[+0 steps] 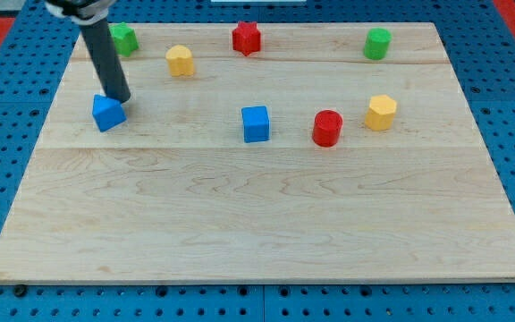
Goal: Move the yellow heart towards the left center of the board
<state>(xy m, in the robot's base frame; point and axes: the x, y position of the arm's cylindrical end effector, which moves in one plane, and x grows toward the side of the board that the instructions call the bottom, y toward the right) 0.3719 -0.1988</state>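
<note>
The yellow heart [180, 61] sits near the board's top edge, left of centre. My tip [122, 99] rests at the view's left, below and to the left of the heart and well apart from it. The tip is against the upper right edge of a blue block [107, 114]. The rod slants up to the view's top left and partly hides a green block [125, 39] behind it.
A red star [247, 38] and a green cylinder [377, 43] lie along the top edge. A blue cube [256, 123], a red cylinder [327, 128] and a yellow hexagon [381, 113] lie mid-board to the right. The wooden board [240, 233] sits on a blue pegboard.
</note>
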